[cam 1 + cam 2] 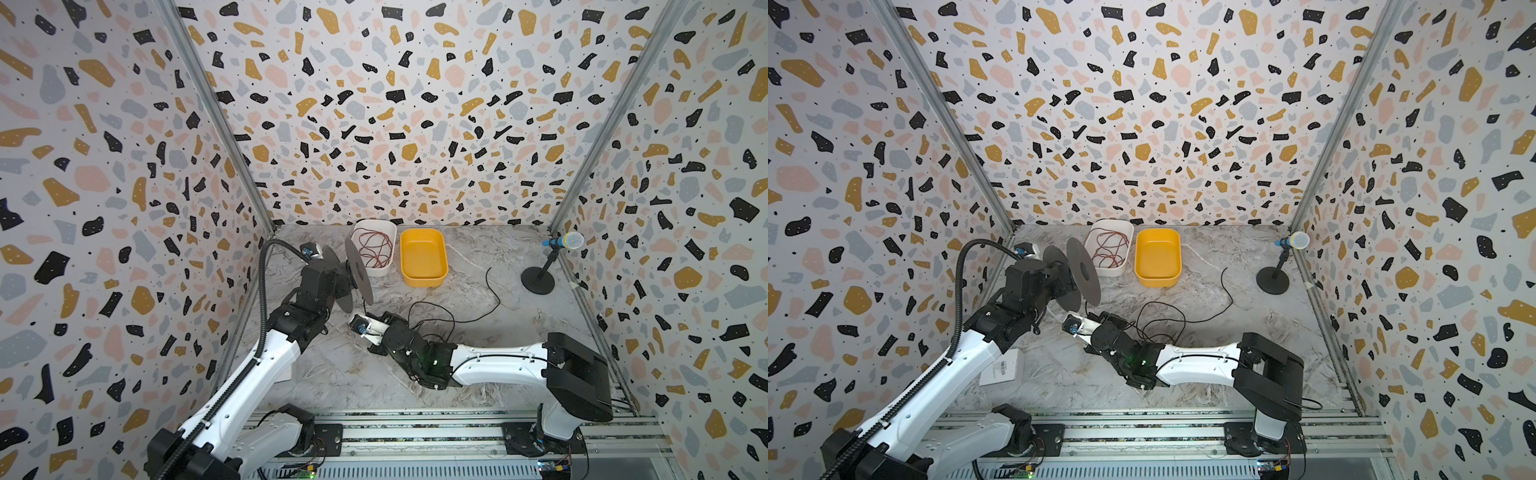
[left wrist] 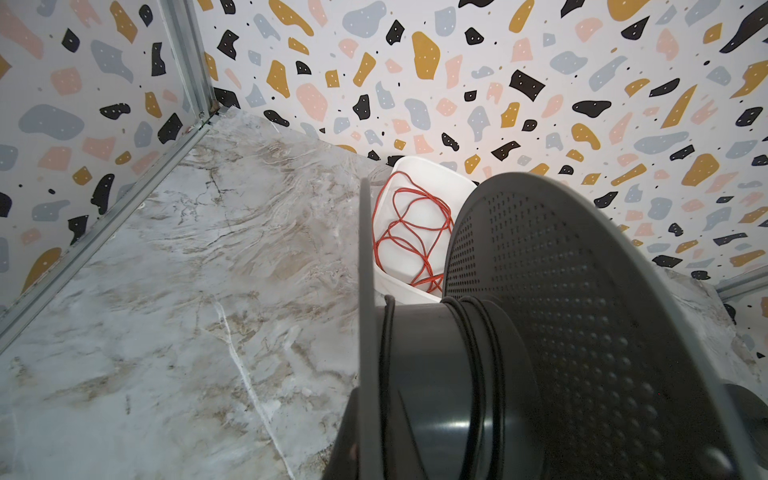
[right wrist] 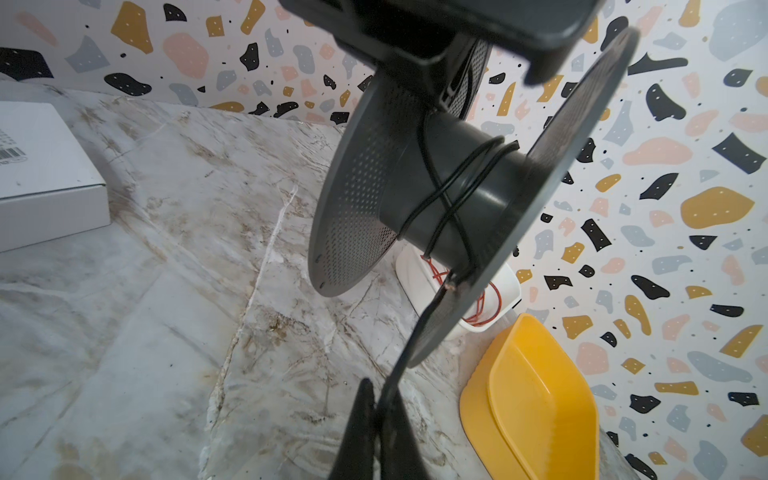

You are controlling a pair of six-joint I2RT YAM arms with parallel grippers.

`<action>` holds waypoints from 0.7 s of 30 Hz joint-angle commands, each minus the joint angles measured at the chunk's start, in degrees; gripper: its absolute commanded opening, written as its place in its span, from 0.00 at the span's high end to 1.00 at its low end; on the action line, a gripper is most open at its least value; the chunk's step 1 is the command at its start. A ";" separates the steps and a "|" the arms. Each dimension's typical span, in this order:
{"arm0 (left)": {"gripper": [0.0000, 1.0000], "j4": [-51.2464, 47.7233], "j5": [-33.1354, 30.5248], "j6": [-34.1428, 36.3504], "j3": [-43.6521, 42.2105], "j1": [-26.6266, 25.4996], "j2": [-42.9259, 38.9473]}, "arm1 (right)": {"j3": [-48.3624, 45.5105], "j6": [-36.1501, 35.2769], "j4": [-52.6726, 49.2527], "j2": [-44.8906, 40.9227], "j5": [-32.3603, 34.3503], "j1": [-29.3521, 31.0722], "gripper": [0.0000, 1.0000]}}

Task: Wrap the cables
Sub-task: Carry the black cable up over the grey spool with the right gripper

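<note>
Near spool (image 3: 494, 199), cable (image 3: 446, 192) blurs into right gripper (image 3: 379, 419), cut off.

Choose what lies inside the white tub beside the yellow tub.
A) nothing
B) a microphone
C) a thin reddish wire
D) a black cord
C: loops of thin reddish wire lie in the white tub in both top views, while the black cord is wound on the spool.
</note>
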 commanded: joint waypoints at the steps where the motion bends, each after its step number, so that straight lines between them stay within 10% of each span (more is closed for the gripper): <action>1: 1.00 6.23 -4.97 -0.03 0.36 -0.88 -0.15 | 2.79 -1.26 0.26 -3.17 0.47 0.84 1.00; 21: 1.00 -2.66 -4.44 5.56 1.51 -3.14 1.83 | 8.74 2.85 -2.64 -7.64 4.56 -1.72 1.00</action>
